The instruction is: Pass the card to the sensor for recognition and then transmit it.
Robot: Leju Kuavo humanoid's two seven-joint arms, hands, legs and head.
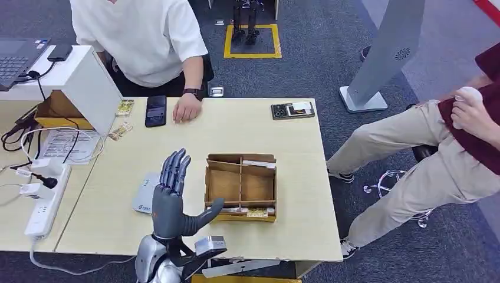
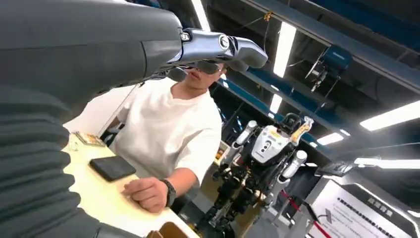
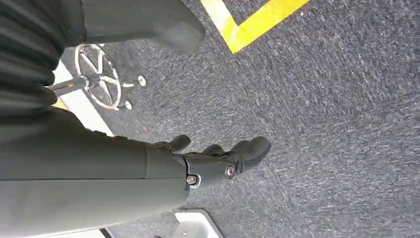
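Note:
My left hand point(image 1: 171, 197) is raised over the near left part of the pale table point(image 1: 295, 230), fingers spread and thumb out, holding nothing. Just left of it lies the flat grey-white card sensor point(image 1: 143, 197), partly hidden by the hand. To the hand's right stands a cardboard box point(image 1: 241, 187) with compartments; cards lie in its near slot point(image 1: 255, 212) and its far slot point(image 1: 258, 164). The thumb points at the box's near left corner. In the left wrist view a finger point(image 2: 218, 47) stretches out in front of a person. My right hand point(image 3: 218, 161) hangs over grey carpet, holding nothing.
A person in a white shirt sits across the table, one hand point(image 1: 187, 109) resting beside a black phone point(image 1: 155, 111). A dark phone with a white card on it lies at the far right corner. A power strip point(image 1: 44, 203) and cables lie left. Another person point(image 1: 448, 141) sits to the right.

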